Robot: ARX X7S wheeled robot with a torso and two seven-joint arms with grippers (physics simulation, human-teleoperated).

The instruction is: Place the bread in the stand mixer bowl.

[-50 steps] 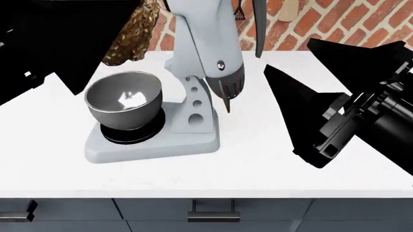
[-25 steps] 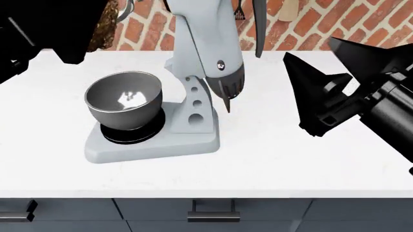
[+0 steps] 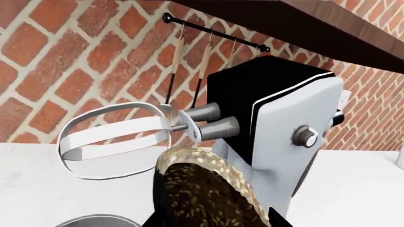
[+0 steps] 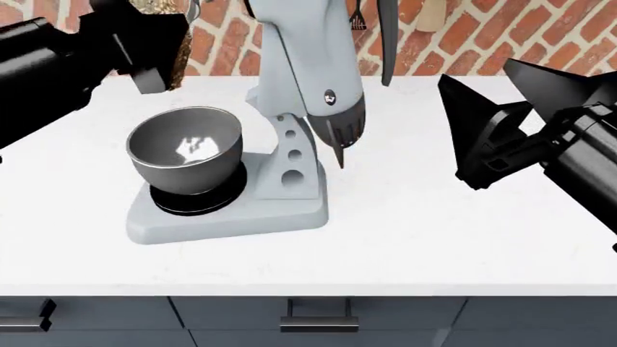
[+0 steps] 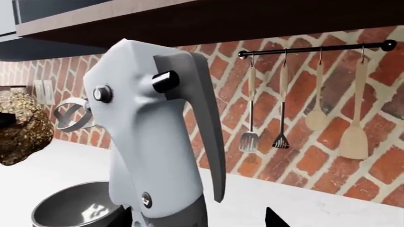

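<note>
The bread (image 3: 208, 194), a golden-brown seeded loaf, is held between the fingers of my left gripper (image 3: 218, 220). In the head view only a brown strip of the bread (image 4: 178, 50) shows beside my left gripper (image 4: 164, 43), raised behind and slightly left of the stand mixer bowl (image 4: 185, 148). The bowl is shiny grey, empty, and sits on its black ring on the mixer base. My right gripper (image 4: 477, 72) is open and empty, to the right of the mixer. The right wrist view shows the bread (image 5: 22, 127) above the bowl (image 5: 75, 208); my right gripper (image 5: 198, 220) faces the mixer.
The light grey stand mixer (image 4: 308, 72) has its head tilted up, with a flat beater (image 3: 113, 139) sticking out. Utensils hang from a rail (image 5: 315, 49) on the brick wall. The white counter (image 4: 405, 238) ends at a front edge above grey drawers.
My left arm has drawn back to the left with the bread, which now shows less in the head view. My right gripper has moved right and back from the mixer.
</note>
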